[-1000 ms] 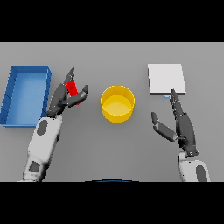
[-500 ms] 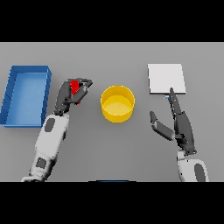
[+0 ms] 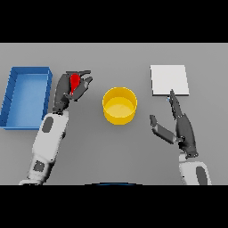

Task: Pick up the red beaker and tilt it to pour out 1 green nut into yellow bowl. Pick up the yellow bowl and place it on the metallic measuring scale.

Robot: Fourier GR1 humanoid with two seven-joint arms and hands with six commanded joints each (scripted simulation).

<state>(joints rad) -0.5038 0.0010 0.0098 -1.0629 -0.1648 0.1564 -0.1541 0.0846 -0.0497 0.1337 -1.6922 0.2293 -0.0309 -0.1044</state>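
Left hand (image 3: 71, 87) curled round the red beaker (image 3: 75, 83), fingers and thumb closed on it, between the blue tray (image 3: 13, 103) and the yellow bowl (image 3: 119, 104). Beaker seen as a narrow red shape inside the grip, tilted, apart from the bowl and to its left; whether lifted clear of the grey table (image 3: 89, 147) could not be told. Green nut not made out anywhere. Bowl stood upright near the middle of the table, touched by neither hand. Metallic measuring scale (image 3: 169, 80) lay flat as a pale square at the far right, well apart from the bowl. Right hand (image 3: 180, 127) held just in front of the scale, fingers straight and close together, thumb out toward the bowl, holding nothing, longest fingertip reaching the scale's near edge
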